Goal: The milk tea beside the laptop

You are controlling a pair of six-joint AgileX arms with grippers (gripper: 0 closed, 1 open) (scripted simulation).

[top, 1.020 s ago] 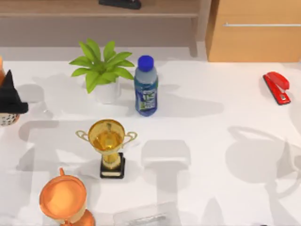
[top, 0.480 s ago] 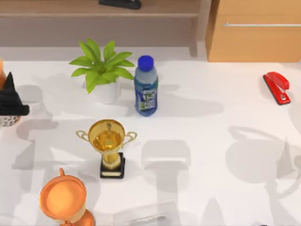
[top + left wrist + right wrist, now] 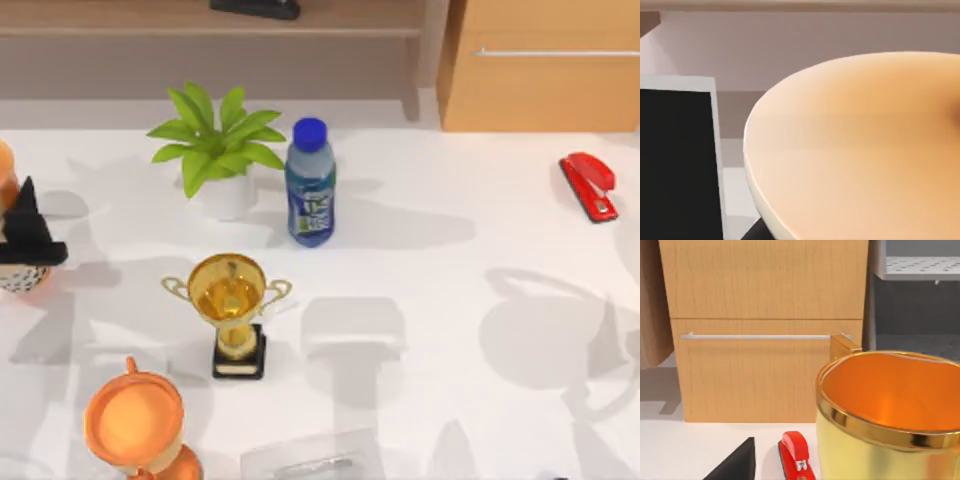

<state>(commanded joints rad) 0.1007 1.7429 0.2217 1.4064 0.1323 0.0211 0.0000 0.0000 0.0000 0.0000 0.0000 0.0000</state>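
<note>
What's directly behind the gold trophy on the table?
Behind the gold trophy, toward the wall, stand the potted plant and the blue bottle, side by side and apart from it. The trophy's stem shows below its cup.

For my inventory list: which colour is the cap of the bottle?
The cap of the bottle is blue, clearest in the top view.

— Where is the green potted plant (image 3: 218, 150)?
— At the back, with the blue plastic bottle (image 3: 310, 184) on its right.
— And the gold trophy cup (image 3: 231, 308)?
— In front of the plant. The shiny orange-copper jug (image 3: 137, 424) is in front of it, to the left.
— The red stapler (image 3: 590, 185)?
— Far right.
</note>
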